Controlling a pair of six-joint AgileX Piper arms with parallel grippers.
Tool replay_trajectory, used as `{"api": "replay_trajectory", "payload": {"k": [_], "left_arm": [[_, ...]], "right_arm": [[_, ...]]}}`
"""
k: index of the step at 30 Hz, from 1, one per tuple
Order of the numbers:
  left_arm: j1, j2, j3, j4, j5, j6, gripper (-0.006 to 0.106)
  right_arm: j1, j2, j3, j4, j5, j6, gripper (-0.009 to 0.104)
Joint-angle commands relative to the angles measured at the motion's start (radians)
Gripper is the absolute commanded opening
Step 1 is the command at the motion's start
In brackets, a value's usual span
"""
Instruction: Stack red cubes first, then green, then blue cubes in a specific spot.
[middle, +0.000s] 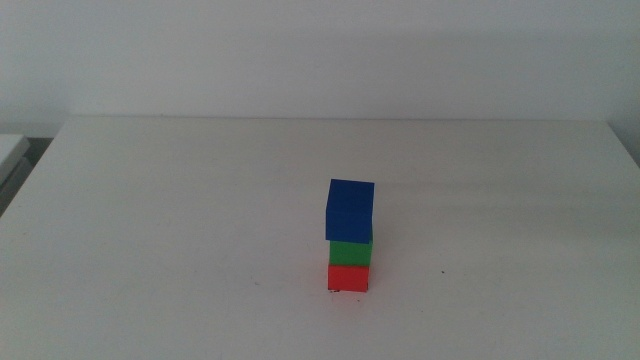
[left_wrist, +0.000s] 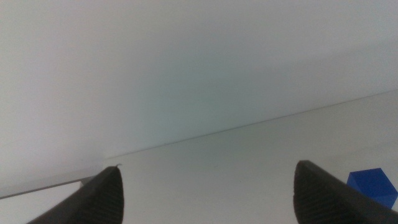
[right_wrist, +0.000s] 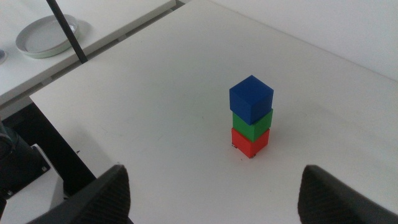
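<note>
Two grippers standing clear with jaws spread, holding nothing; three-cube stack standing on the white tabletop (middle: 180, 230).
Left gripper (left_wrist: 208, 196) and right gripper (right_wrist: 214, 199) are hanging apart from the stack, neither showing in the middle view. Small matte red cube (middle: 348, 277) is sitting at the bottom, matte green cube (middle: 350, 251) resting on it, deep-blue cube (middle: 350, 209) lying on top, slightly twisted and overhanging. Tiny black scribbles (middle: 334, 292) are showing at the red cube's base.

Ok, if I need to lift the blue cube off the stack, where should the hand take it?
Probably from straight above, closing on two opposite vertical faces of the blue cube. It sits topmost, on the green cube and red cube, so its sides are free; a sideways approach risks toppling the stack.
</note>
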Motion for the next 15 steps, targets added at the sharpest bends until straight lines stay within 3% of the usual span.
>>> {"api": "replay_trajectory", "payload": {"k": [1, 4, 8, 11, 15], "left_arm": [[0.005, -0.01, 0.004, 0.002, -0.015, 0.001, 0.092], [0.005, -0.043, 0.04, -0.011, -0.044, 0.001, 0.092], [0.005, -0.145, 0.233, -0.025, -0.279, 0.001, 0.092], [0.007, -0.253, 0.464, -0.017, -0.503, 0.001, 0.092], [0.009, -0.403, 0.719, -0.017, -0.571, 0.001, 0.092]], "right_arm": [[0.001, -0.012, 0.005, 0.004, -0.008, -0.007, 0.082], [0.001, -0.056, 0.088, -0.024, -0.131, -0.001, 0.082], [-0.003, -0.14, 0.365, -0.131, -0.552, 0.004, 0.082], [-0.026, -0.184, 0.574, -0.103, -0.759, 0.004, 0.082], [-0.147, -0.237, 0.791, -0.083, -0.788, 0.004, 0.082]]}}
